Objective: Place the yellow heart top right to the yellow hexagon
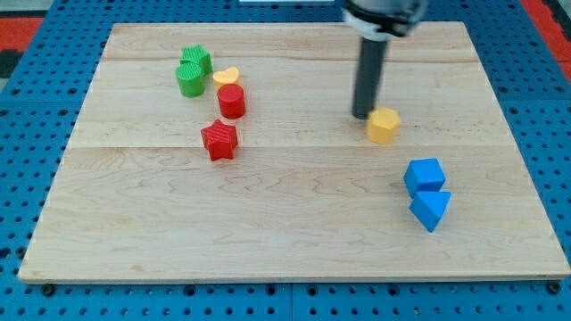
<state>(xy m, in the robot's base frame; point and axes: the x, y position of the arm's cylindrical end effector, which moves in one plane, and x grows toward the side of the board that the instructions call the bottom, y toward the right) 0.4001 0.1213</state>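
The yellow heart [227,77] lies in the upper left part of the board, touching the top of a red cylinder [232,101] and just right of the green blocks. The yellow hexagon [383,126] sits right of the board's middle, far to the right of the heart. My tip [361,115] stands at the hexagon's upper left edge, touching or nearly touching it. The rod rises from there toward the view's top.
A green star [195,60] and a green cylinder [189,80] sit left of the heart. A red star [219,140] lies below the red cylinder. A blue cube [425,175] and a blue triangle [431,210] sit at the lower right. The wooden board [285,259] has blue pegboard around it.
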